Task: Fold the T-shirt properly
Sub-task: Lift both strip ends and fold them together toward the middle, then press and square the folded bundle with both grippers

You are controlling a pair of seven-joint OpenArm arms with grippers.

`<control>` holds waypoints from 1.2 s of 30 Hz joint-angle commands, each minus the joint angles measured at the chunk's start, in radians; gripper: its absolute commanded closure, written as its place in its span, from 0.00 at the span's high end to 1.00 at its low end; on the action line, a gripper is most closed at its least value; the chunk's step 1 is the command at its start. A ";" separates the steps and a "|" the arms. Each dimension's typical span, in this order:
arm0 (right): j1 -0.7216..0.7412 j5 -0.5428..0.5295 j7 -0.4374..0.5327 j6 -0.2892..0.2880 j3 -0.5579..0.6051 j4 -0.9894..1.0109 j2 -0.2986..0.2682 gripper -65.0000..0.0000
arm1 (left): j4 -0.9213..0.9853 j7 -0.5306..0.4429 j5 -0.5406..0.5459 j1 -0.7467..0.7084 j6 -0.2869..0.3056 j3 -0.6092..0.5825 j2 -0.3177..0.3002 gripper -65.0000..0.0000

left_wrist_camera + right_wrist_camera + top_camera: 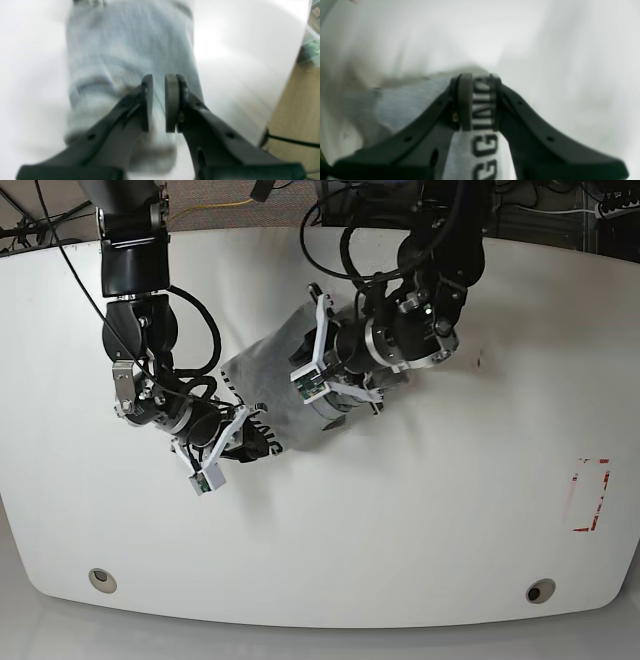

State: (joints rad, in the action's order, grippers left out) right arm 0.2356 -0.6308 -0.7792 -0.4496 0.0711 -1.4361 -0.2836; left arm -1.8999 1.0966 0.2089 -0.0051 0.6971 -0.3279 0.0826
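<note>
White table (420,510), red-marked corner (590,495)

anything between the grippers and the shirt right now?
Nothing visible. The right gripper is already clamped on the T-shirt; black lettering shows between its fingers. The left gripper is shut on the cloth too, holding it up off the table.

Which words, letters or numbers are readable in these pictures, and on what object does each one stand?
"GG" then blurred letters, maybe "ING": dark print on the grey T-shirt, clamped in the right gripper; the full word is cut off.
Red marking on the table: no letters readable.
Left wrist view: no text visible.
</note>
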 commanded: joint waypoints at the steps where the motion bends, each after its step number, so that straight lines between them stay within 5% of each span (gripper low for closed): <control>1: 0.025 -0.002 0.062 -0.024 -0.004 0.022 -0.010 0.18 | 0.064 -0.020 -0.021 0.034 0.001 -0.003 0.015 0.11; 6: 0.025 0.134 0.128 -0.070 0.034 0.079 0.020 0.18 | 0.153 -0.054 -0.067 0.050 0.001 0.003 -0.005 0.11; 16: 0.018 0.447 0.223 -0.159 0.040 0.179 0.099 0.17 | 0.195 -0.125 -0.116 0.023 0.001 0.094 -0.159 0.11; 30: -0.160 0.463 0.221 -0.166 0.040 -0.015 0.093 0.17 | 0.520 -0.218 -0.118 0.213 0.001 0.111 -0.277 0.11; 36: -0.249 0.461 0.165 -0.163 0.040 -0.176 0.099 0.17 | 0.432 -0.217 -0.108 0.274 0.001 0.118 -0.304 0.11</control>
State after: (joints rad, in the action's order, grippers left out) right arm -0.0177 -0.1593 -0.6037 -0.6094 0.1135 -1.5509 -0.1810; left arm -1.4021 0.8577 0.1211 0.2413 0.7097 -0.2195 -0.2001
